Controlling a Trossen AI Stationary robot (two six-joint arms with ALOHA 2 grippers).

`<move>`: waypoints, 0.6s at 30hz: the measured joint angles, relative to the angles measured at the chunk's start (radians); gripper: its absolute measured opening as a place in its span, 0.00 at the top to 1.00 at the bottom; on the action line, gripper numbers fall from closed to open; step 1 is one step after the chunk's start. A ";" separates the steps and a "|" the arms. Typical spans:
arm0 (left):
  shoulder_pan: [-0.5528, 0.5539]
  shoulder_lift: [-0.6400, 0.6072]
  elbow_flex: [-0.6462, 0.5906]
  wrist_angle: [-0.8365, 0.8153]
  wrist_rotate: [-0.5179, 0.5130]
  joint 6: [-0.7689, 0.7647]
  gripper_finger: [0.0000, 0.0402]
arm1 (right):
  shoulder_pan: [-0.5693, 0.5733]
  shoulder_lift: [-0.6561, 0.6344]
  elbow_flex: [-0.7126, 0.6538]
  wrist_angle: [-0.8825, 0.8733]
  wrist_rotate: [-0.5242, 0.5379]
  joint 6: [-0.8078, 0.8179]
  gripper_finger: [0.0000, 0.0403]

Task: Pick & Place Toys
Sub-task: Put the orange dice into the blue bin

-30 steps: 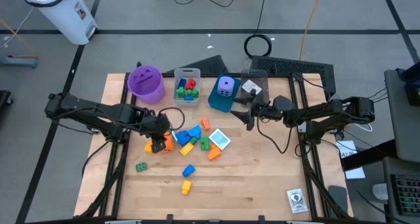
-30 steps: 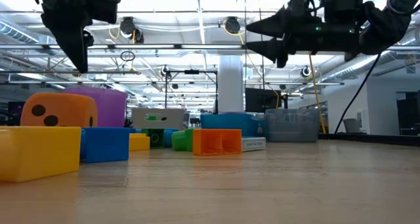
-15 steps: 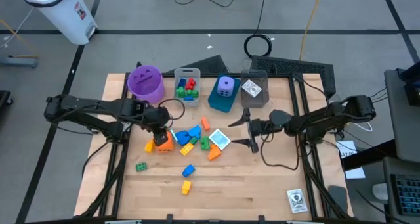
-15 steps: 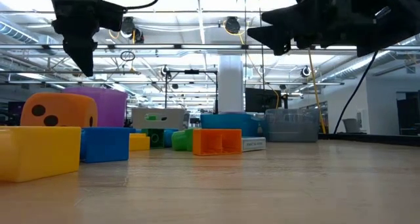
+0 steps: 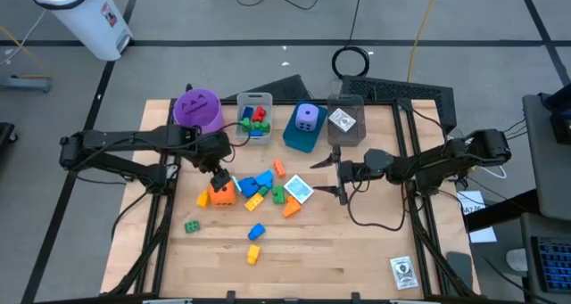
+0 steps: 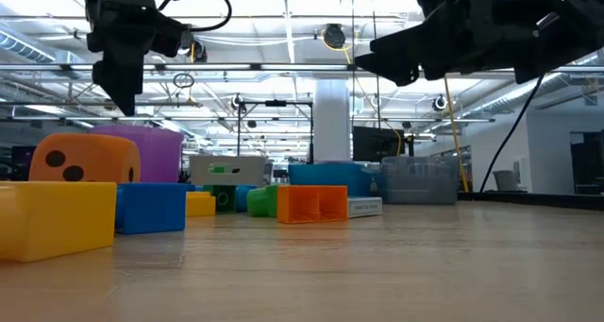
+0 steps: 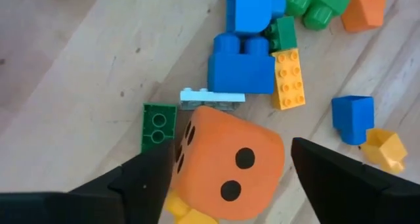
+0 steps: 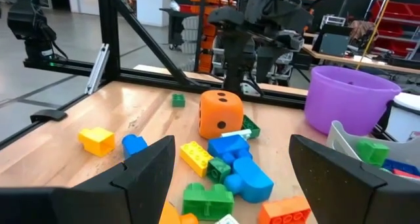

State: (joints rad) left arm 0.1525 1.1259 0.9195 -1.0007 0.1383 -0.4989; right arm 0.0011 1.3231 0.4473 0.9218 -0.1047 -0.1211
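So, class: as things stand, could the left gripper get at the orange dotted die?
Probably yes. The left gripper hangs just above the orange die with its jaws open to either side, and nothing covers the die's top; small bricks only touch its base.

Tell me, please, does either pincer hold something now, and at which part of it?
Nothing is held. The left pincer is open above the orange die, which sits on the table. The right pincer is open and empty, beside the flat printed box.

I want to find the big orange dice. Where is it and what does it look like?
Start at the purple cup at the table's back left. Nearer the front sits the pile of bricks; the orange dice is at its left end, below the left claw. It is bigger than any brick, with black dots.
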 joint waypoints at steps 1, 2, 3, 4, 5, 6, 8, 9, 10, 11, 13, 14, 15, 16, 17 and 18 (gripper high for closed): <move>0.000 0.000 0.000 0.001 0.000 0.001 0.20 | 0.000 0.000 0.000 -0.002 0.000 0.000 0.29; 0.000 0.000 0.000 0.001 0.000 0.005 0.18 | 0.000 0.000 0.000 -0.006 0.002 0.000 0.29; 0.000 0.001 0.000 0.000 0.000 0.007 0.17 | 0.000 0.000 0.000 -0.009 0.003 0.000 0.29; -0.001 0.009 0.000 0.001 0.002 0.006 0.16 | 0.000 0.000 0.000 -0.015 0.003 0.000 0.29; -0.001 0.018 0.000 0.001 0.006 0.004 0.15 | 0.000 0.000 0.000 -0.020 0.003 0.000 0.29; -0.003 0.029 0.000 -0.001 0.014 0.002 0.15 | 0.000 0.000 0.000 -0.022 0.003 0.000 0.29; -0.011 0.054 0.000 0.002 0.036 0.005 0.14 | 0.000 0.000 0.000 -0.023 0.003 -0.003 0.29; -0.017 0.070 0.000 0.004 0.045 0.011 0.14 | -0.001 0.000 0.000 -0.023 0.003 -0.004 0.29; -0.024 0.086 0.000 0.004 0.048 0.023 0.14 | -0.001 0.000 0.000 -0.024 0.003 -0.005 0.29; -0.032 0.103 0.000 0.005 0.048 0.039 0.14 | -0.002 0.000 0.000 -0.023 0.003 -0.005 0.29; -0.046 0.128 0.000 0.005 0.049 0.073 0.14 | -0.002 0.000 0.000 -0.023 0.004 -0.007 0.29; -0.051 0.138 0.000 0.002 0.049 0.082 0.14 | -0.002 0.000 0.000 -0.023 0.004 -0.007 0.29; -0.053 0.145 0.000 -0.001 0.049 0.086 0.14 | -0.002 0.000 0.000 -0.023 0.004 -0.007 0.29; -0.055 0.150 0.000 -0.002 0.048 0.086 0.14 | -0.002 0.000 0.000 -0.023 0.004 -0.007 0.29; -0.056 0.151 0.000 -0.002 0.048 0.085 0.14 | -0.002 0.000 0.000 -0.023 0.004 -0.007 0.29; -0.057 0.151 0.000 -0.002 0.049 0.078 0.14 | -0.002 0.000 0.000 -0.023 0.004 -0.007 0.29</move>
State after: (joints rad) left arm 0.0959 1.2765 0.9195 -1.0027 0.1870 -0.4211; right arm -0.0010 1.3231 0.4473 0.8986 -0.1005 -0.1284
